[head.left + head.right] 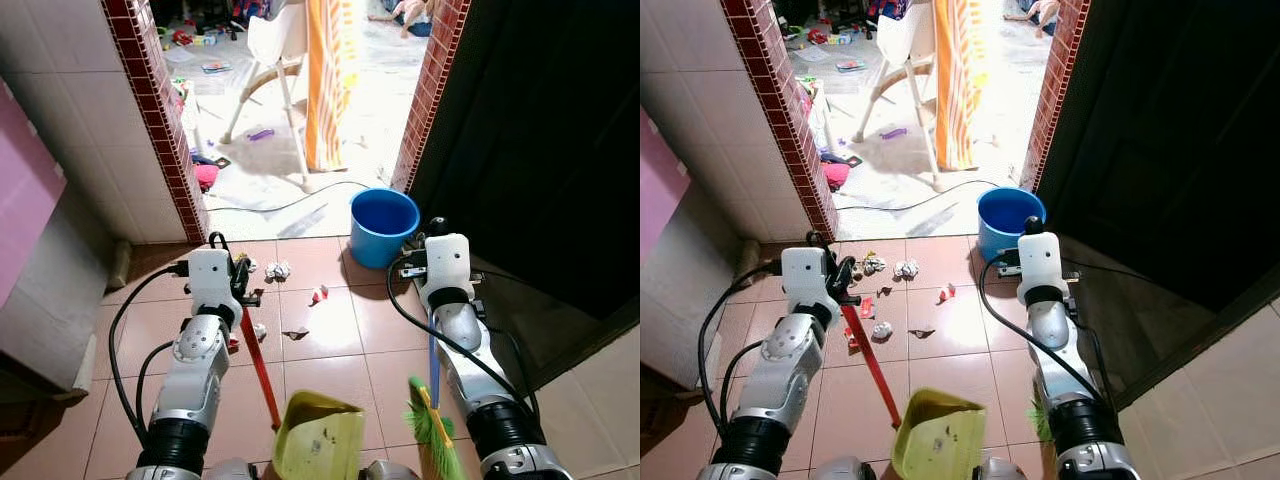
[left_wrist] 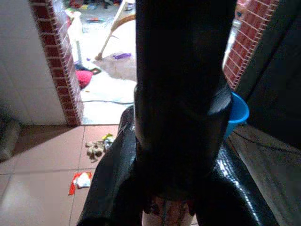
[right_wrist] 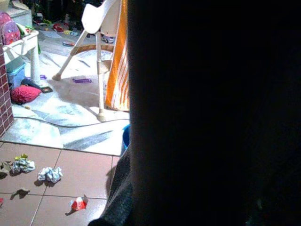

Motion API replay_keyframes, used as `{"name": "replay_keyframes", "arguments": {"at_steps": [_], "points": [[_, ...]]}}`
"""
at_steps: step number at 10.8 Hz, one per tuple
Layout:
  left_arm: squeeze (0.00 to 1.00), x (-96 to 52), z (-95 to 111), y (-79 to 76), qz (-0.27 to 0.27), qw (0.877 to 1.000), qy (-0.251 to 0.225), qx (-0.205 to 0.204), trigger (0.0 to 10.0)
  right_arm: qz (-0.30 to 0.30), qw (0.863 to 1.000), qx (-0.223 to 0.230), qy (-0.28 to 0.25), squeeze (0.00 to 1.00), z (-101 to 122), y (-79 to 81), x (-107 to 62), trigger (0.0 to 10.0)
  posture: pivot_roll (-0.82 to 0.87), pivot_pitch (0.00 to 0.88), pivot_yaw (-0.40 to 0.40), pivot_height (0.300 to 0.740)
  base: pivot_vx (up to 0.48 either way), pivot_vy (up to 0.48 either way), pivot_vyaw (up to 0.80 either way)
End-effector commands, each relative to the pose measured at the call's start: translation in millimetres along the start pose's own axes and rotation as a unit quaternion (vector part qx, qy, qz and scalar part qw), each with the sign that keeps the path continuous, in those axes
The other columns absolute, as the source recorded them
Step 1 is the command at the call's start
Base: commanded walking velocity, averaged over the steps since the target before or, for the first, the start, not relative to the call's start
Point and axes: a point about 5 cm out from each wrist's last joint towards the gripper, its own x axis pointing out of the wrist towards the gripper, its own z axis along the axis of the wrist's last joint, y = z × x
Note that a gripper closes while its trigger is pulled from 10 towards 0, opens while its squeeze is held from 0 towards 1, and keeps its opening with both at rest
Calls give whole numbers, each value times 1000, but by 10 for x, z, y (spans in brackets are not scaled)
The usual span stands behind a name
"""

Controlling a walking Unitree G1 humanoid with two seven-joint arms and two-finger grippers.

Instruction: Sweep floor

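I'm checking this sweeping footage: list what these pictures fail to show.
- Left gripper fingers: head views, its wrist housing covers its hold on the red dustpan handle.
- Right gripper fingers: hidden behind its wrist housing.
- Broom: bristles cut off by the bottom edge.
- Right wrist view: a dark shape blocks the bucket.

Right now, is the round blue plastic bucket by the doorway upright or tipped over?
Upright. The round blue plastic bucket stands on the brown floor tiles beside the brick doorpost, its open mouth facing up. Its contents cannot be told.
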Motion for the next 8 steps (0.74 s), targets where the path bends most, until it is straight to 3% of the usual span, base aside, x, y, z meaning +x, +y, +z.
{"name": "replay_keyframes", "arguments": {"at_steps": [1,5,7,8], "points": [[0,10,147,34,6,999,-31,24,10000,-3,1000,6,-15,0,76,-26,53,10000,-4,0,6,740,0,0,0],[0,-45,65,112,19,1000,-20,-1,10000,1,1000,3,-16,0,88,-3,63,10000,0,0,14,740,0,0,0],[0,-48,17,67,21,999,-15,28,10000,-12,1000,4,-12,0,51,-65,28,10000,-20,0,30,740,0,0,0],[0,-22,93,133,55,997,-36,37,10000,-14,1000,9,-14,0,51,-75,17,10000,-25,0,31,740,0,0,0]]}}
